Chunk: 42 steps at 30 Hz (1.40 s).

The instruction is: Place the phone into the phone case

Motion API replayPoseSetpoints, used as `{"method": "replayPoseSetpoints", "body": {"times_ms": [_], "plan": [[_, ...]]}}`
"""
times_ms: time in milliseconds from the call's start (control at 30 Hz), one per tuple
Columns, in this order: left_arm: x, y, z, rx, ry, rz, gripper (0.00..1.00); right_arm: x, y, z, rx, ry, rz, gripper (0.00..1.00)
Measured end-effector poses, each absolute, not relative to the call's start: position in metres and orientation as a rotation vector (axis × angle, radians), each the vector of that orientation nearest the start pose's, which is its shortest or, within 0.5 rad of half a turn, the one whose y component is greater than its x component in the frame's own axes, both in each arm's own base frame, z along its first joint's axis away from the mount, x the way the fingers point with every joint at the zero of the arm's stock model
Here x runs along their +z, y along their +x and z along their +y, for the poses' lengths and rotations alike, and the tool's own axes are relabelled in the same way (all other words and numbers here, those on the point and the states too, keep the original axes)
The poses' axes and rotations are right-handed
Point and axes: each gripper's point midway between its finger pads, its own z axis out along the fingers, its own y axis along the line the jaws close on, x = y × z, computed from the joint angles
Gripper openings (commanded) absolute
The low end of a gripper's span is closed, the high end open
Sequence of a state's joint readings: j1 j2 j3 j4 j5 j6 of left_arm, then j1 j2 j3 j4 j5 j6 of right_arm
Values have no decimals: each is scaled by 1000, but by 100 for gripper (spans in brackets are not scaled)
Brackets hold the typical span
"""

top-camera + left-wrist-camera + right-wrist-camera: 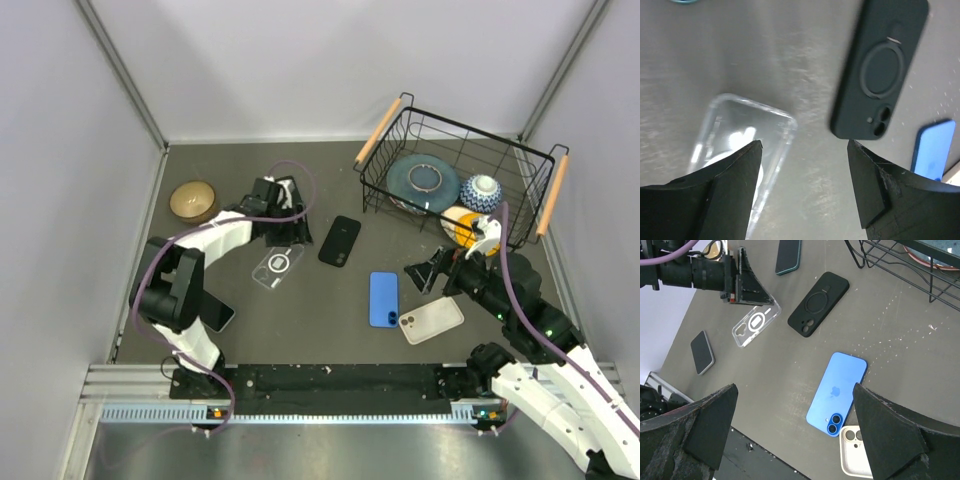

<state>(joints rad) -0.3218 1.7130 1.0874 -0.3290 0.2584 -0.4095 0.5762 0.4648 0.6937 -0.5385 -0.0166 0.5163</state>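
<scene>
A blue phone (384, 298) (837, 392) lies camera side up in the middle of the table. A cream phone case (431, 319) (855, 457) sits just right of it. Farther back lie a black case (340, 240) (882, 70) (818, 302) and a clear case (277, 266) (740, 135) (756, 320). My left gripper (289, 236) (805, 145) hovers open over the clear case's right edge, holding nothing. Above and to the right of the blue phone, my right gripper (432, 270) (795, 390) stands wide open and empty.
A wire basket (480, 132) with wooden handles holds a plate and bowls at the back right. A wooden bowl (194, 200) sits at the back left. A dark phone (218, 316) (702, 351) lies near the left arm. Another dark phone (788, 255) lies behind the left gripper.
</scene>
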Motion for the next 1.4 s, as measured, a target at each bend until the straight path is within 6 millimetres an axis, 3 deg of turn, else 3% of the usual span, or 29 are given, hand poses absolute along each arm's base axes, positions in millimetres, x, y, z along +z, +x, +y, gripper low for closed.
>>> {"method": "replayPoseSetpoints", "body": {"times_ms": [100, 200, 367, 500, 733, 900, 1033, 1300, 1400], "plan": [[69, 350, -206, -601, 75, 2571, 64, 236, 183, 149, 763, -78, 1953, 99], [80, 346, -211, -576, -16, 2547, 62, 236, 182, 150, 770, -82, 1952, 99], [75, 329, -170, -413, -540, 2541, 66, 238, 180, 151, 784, -93, 1946, 99], [59, 301, -145, -308, -988, 2501, 66, 239, 178, 152, 788, -107, 1943, 99], [51, 273, -114, -121, -1381, 2366, 66, 242, 174, 152, 806, -121, 1930, 99], [48, 262, -94, 16, -1446, 2312, 61, 243, 172, 152, 815, -126, 1925, 99], [47, 267, -94, 24, -1422, 2299, 60, 244, 169, 152, 822, -131, 1920, 99], [25, 260, -95, 133, -1390, 2360, 54, 249, 161, 150, 844, -147, 1894, 99], [23, 260, -95, 130, -1389, 2360, 43, 251, 160, 149, 845, -152, 1880, 99]]}}
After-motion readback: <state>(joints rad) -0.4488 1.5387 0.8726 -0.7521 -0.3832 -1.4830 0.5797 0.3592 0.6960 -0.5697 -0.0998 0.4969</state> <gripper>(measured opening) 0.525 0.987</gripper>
